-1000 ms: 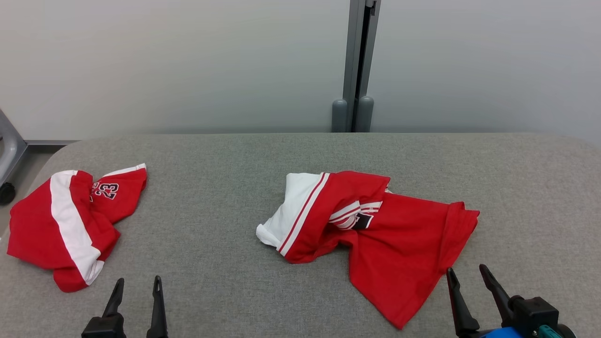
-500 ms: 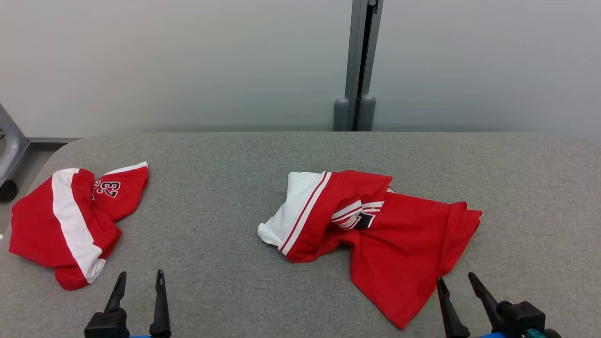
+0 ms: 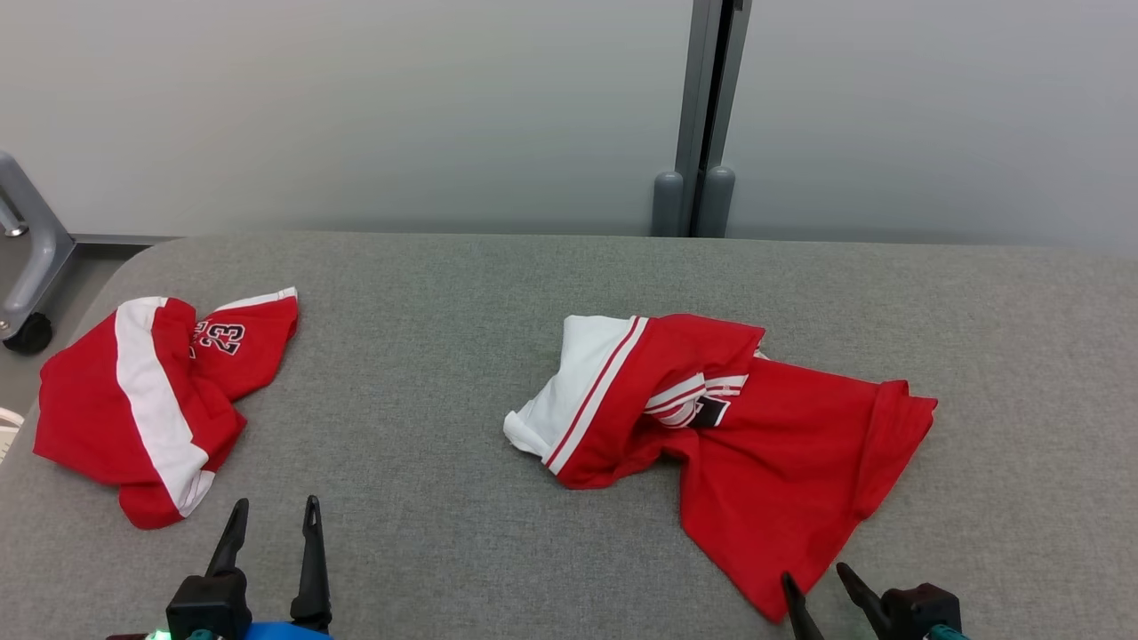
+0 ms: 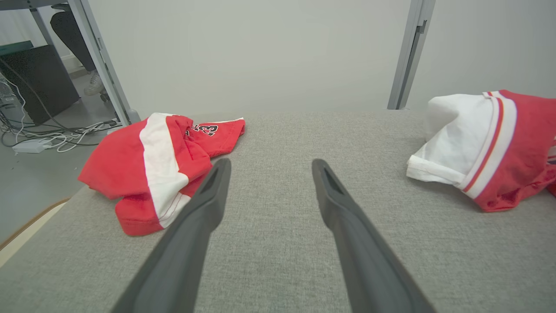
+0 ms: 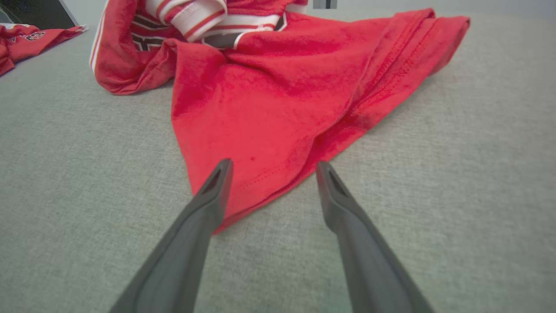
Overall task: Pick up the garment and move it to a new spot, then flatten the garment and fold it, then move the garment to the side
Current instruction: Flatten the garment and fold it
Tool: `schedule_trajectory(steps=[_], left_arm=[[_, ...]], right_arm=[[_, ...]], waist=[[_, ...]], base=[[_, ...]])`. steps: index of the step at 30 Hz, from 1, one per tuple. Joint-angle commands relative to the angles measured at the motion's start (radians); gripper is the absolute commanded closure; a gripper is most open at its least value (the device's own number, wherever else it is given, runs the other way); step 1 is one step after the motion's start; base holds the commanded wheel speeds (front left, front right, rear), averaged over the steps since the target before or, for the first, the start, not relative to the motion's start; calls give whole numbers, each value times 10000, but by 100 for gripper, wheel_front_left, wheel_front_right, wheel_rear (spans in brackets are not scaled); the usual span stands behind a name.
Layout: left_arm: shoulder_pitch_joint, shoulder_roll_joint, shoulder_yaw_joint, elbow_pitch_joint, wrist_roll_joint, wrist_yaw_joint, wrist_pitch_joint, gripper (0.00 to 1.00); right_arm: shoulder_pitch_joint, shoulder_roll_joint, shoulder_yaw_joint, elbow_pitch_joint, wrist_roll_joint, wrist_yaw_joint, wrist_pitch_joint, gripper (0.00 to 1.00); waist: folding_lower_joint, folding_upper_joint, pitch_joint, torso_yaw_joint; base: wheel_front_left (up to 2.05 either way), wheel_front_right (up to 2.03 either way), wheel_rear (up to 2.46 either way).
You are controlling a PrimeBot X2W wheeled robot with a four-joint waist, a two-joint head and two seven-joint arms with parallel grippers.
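Note:
The garment (image 3: 773,444) is a crumpled red jersey with a white panel at its left end, lying right of the table's middle. My right gripper (image 3: 813,572) is open at the bottom edge of the head view, just at the garment's near pointed corner. In the right wrist view that corner (image 5: 260,182) lies between the fingers of the open right gripper (image 5: 273,163), nothing clamped. My left gripper (image 3: 276,502) is open over bare cloth at the lower left. The left wrist view has the left gripper (image 4: 270,161) empty, with the garment's white end (image 4: 460,134) off to its right.
A second red garment (image 3: 151,400) with a white stripe and the number 23 lies crumpled by the left edge of the grey padded table (image 3: 427,356). A wheeled metal frame (image 3: 27,267) stands beyond that edge. A grey post (image 3: 702,116) rises behind against the wall.
The camera has shifted, so the whole scene sits a little right and up. My right gripper has moved left and down to the garment's near corner. Both grippers stay open.

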Motion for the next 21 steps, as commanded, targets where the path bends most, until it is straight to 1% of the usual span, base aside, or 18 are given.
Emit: schedule_trajectory(steps=[1,9,10,11,12,14,16,19,20,21], left_arm=[[-219,-45,-65,6,31,-15,-27,0],[-327,-83,-122,43,96,-30,-27,0],[-319,-83,-109,42,101,-29,-27,0],[-297,-78,-100,36,106,-28,-28,0],[-260,-59,-67,27,100,-21,-27,0],[-203,-47,-43,19,80,-24,-28,0],[-175,-66,-68,29,93,-32,-28,0],[-208,-100,-131,29,114,-42,-28,0],[-204,-109,-153,7,104,-30,-27,0],[-185,-112,-151,2,103,-27,-27,0]], right_arm=[[-243,-53,121,246,177,1,-37,0],[-773,-50,848,1571,469,3,-14,0],[-817,-45,972,1739,559,3,-9,11],[-862,-44,1070,1844,643,3,-2,81],[-909,-44,1137,1898,720,3,-3,100],[-962,-42,1115,1903,762,3,-3,100],[-921,-67,803,1753,616,-1,-14,100],[-661,-59,-57,1300,237,1,-22,100],[-417,-51,-661,858,-131,1,-23,100],[-283,-51,-969,631,-335,1,-23,100]], waist=[[0,0,72,59],[0,0,203,118],[0,0,201,100],[0,0,195,71],[0,0,185,17],[0,0,161,-100],[0,0,124,-199],[0,0,71,-302],[0,0,32,-387],[0,0,19,-436]], base=[[0,0,0],[0,0,0],[0,0,0],[0,0,0],[0,0,0],[0,0,0],[0,0,0],[0,0,0],[0,0,0],[0,0,0]])
